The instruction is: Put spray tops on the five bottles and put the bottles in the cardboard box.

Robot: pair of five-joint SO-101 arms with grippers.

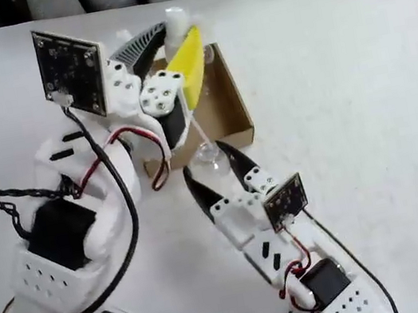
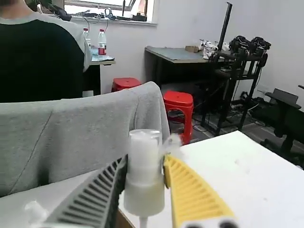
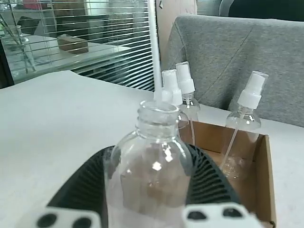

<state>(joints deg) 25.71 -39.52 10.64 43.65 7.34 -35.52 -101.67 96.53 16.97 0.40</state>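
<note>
i'm at the capping step for one more bottle: the left gripper (image 1: 178, 34) has its fingers (image 2: 190, 194) clenched on a spray top (image 2: 142, 171), raised over the far end of the cardboard box (image 1: 226, 105), while the right gripper (image 1: 205, 161) has its black fingers (image 3: 209, 175) clamped round the shoulders of an open-necked bottle (image 3: 152, 161), upright just at the near corner of the box. the top's thin dip tube (image 1: 198, 130) runs down from the left fingers toward the bottle's mouth, so the top sits above and beyond the neck, not on it; i can't tell whether the tube's tip is inside the neck yet. four finished bottles (image 3: 249, 102) with tops on stand in the box, so i judge the task nearly done. next i'd need to lower the top straight along the tube's line until the collar meets the neck, keeping the bottle steady on the tabletop (image 1: 338, 61); the tube is slender and could bend or snag on the rim if i come in at a slant.
</note>
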